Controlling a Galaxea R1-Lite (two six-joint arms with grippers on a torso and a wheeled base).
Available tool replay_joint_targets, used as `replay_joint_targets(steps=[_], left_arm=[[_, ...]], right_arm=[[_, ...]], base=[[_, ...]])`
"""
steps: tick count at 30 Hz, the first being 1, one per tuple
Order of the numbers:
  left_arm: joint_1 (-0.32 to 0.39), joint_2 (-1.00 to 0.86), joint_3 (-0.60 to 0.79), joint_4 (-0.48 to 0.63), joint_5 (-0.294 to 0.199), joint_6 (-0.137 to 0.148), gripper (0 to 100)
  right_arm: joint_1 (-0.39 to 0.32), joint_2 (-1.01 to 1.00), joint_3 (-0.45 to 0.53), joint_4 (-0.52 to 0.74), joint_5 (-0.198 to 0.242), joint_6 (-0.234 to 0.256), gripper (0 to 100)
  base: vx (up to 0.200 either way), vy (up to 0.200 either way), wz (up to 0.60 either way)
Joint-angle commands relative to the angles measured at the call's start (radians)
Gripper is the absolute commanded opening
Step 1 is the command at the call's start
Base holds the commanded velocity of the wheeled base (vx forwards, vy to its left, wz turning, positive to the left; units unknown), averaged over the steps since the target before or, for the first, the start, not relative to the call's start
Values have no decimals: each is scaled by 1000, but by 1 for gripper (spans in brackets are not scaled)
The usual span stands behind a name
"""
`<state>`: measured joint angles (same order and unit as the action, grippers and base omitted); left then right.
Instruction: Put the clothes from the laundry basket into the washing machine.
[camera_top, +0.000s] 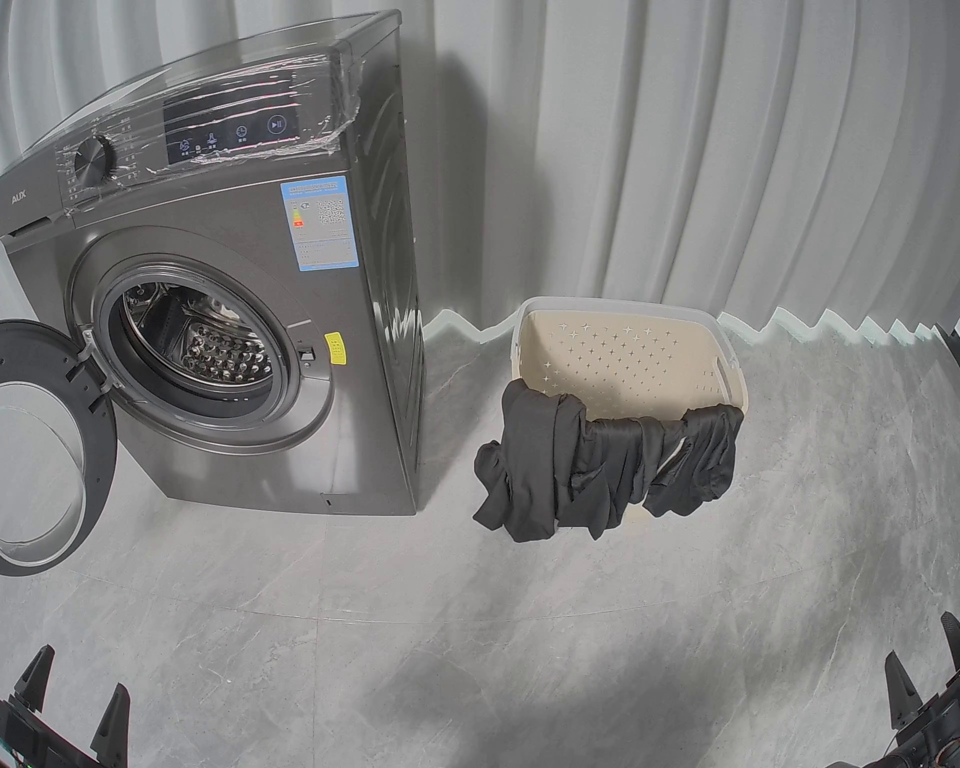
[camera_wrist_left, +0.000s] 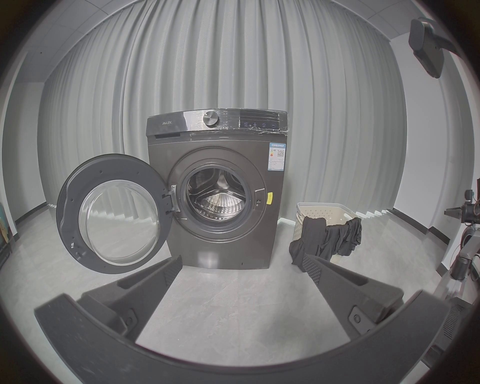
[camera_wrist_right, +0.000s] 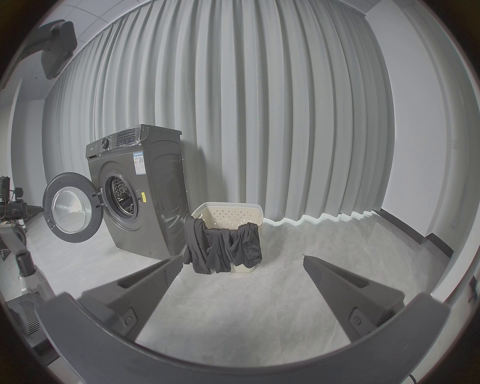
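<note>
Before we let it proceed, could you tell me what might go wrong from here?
1. The clothes hang over the laundry basket's front rim, so pulling them may drag or tip the basket.
2. The washing machine's door stands wide open toward the robot's left; the left hand could knock it.
3. They may trail on the floor or snag at the drum opening.

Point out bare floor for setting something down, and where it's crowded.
Bare floor spans from the washing machine and laundry basket back to the left gripper and right gripper. A narrower bare strip runs between machine and basket. Crowded: the basket's front rim under draped dark clothes, and around the open door.
</note>
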<state>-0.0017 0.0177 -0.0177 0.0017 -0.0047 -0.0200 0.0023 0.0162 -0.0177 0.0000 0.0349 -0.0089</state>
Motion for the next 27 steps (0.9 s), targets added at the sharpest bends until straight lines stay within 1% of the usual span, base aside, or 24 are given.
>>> replay_joint_targets(steps=[1, 7, 19, 27], left_arm=[[0, -18, 16, 0, 0, 0, 100], [0, -18, 16, 1, 0, 0, 100], [0, -18, 16, 0, 0, -1, 100], [0, -18, 16, 1, -1, -1, 100]], right_arm=[[2, -16, 18, 0, 0, 0, 100], [1, -16, 18, 0, 0, 0, 100], [1, -16, 18, 0, 0, 0, 100], [1, -16, 18, -2, 0, 0, 100]], base=[[0, 0, 0], [0, 0, 0], [200, 0, 0], [0, 0, 0]])
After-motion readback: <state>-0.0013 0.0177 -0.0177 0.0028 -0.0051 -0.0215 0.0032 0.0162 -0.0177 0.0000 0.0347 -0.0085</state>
